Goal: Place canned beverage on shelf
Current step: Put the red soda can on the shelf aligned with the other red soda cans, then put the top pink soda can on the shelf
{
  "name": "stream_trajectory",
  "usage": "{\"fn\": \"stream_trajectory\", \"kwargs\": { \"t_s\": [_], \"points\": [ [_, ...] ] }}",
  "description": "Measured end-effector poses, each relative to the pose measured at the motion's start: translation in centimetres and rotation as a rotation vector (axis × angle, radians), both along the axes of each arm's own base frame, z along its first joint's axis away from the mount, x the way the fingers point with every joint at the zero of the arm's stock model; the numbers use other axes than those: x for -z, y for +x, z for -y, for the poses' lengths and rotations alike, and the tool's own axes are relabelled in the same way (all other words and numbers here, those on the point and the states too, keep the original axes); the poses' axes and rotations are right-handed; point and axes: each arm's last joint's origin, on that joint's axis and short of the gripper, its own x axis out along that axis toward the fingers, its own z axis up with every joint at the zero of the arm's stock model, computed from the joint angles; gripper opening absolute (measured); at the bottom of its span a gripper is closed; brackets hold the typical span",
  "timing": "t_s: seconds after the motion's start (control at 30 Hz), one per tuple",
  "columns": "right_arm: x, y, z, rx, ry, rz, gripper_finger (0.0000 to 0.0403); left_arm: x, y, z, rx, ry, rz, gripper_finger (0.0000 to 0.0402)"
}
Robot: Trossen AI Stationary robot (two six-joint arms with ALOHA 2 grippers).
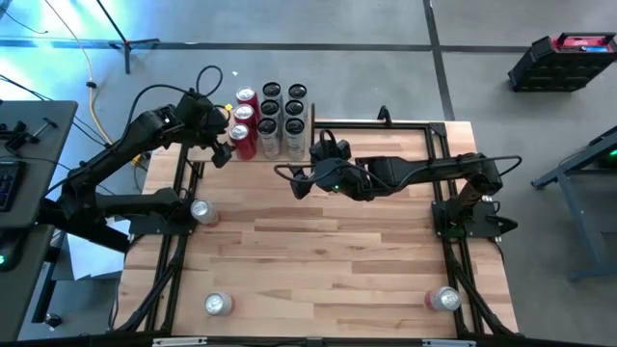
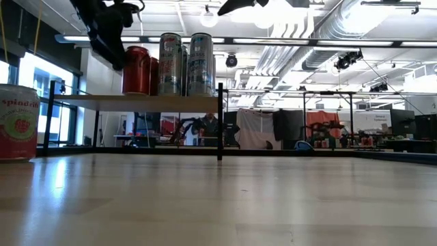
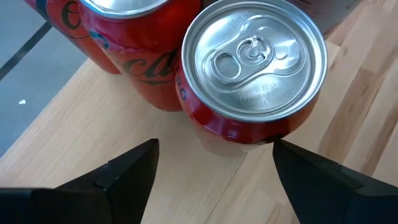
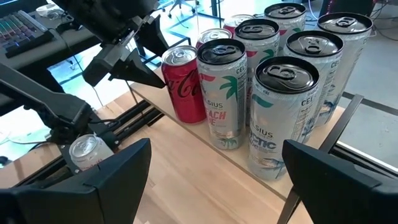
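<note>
The left gripper [image 1: 220,146] hovers beside the red can [image 3: 252,68] on the shelf [image 2: 136,100], fingers open. The right gripper [image 1: 307,181] waits beside the shelf, fingers spread.

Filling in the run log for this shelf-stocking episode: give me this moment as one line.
left gripper: open, beside red can on shelf | right gripper: open, idle by tall cans

The strawberry can [image 2: 16,123] is cut by the low view's edge, and the rear red cans [image 3: 118,28] run past the left wrist view's frame.
</note>
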Motion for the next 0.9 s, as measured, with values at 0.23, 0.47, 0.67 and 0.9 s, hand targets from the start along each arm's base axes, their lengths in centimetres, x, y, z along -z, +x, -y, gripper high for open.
{"fn": "stream_trajectory", "kwargs": {
  "t_s": [0.23,0.47,0.67,0.9],
  "points": [
    [0.0,0.0,0.0,-0.002,-0.004,-0.003,0.0348,0.0,0.0,0.0,-0.008,0.000,-0.006,0.0303],
    [0.3,-0.2,0.0,-0.026,0.007,-0.048,0.0348,-0.7,-1.1,1.3,-0.016,-0.036,-0.014,0.0303],
    [0.7,-1.1,0.3,-0.022,0.006,-0.143,0.0348,-2.6,-2.1,3.4,0.026,-0.076,0.139,0.0303],
    [-1.6,-4.7,1.3,-0.007,-0.004,-0.276,0.0348,-4.0,-3.2,6.8,0.207,-0.210,0.365,0.0303]
  ]
}}
